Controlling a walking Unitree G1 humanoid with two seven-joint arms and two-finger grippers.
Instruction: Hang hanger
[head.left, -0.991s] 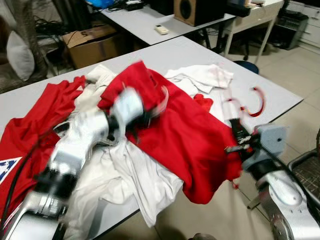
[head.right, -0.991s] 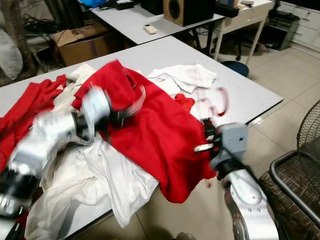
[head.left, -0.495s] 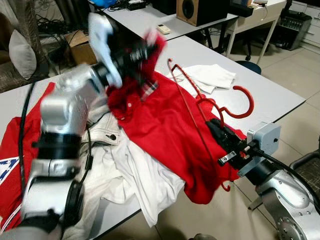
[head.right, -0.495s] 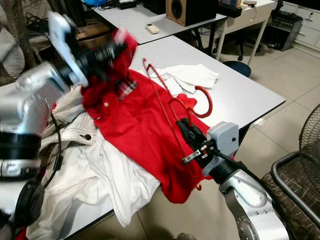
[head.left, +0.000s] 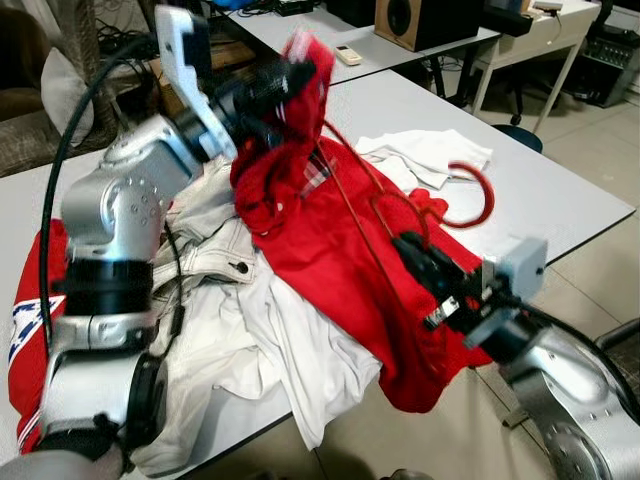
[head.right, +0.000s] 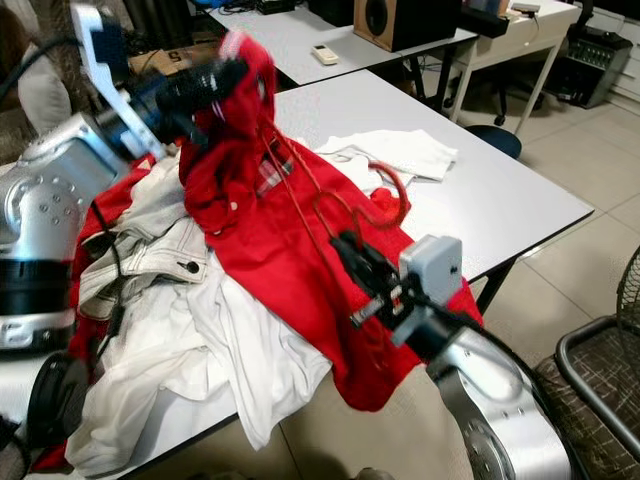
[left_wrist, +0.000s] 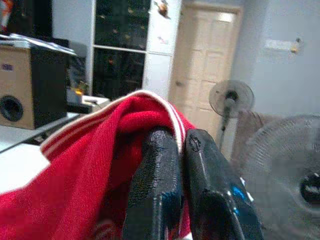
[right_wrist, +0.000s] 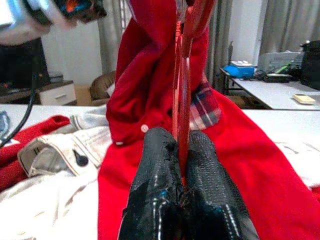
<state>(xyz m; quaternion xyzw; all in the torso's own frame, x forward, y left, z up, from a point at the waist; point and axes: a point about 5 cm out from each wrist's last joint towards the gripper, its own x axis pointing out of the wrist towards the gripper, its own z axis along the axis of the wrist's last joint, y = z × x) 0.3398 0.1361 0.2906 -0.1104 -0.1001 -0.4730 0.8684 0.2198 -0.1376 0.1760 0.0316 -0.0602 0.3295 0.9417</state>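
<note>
On the left, the left gripper (head.left: 298, 72) is raised above the grey table (head.left: 560, 190), its fingers (left_wrist: 155, 185) pinching the collar of the red shirt (head.left: 340, 270), which drapes down over a heap of white clothes (head.left: 260, 340). To the right and nearer, the right gripper (head.left: 405, 243) has its fingers pressed onto the red hanger (head.left: 470, 195), whose hook curves up just beyond it, over the table.

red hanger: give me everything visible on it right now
The red hanger is thin and glossy, plastic by the look, with a curved hook above the grey table. Its frame runs partly inside the red shirt. The right gripper is shut on its upper part, by the base of the hook; the left gripper pinches the shirt collar, lifted.
</note>
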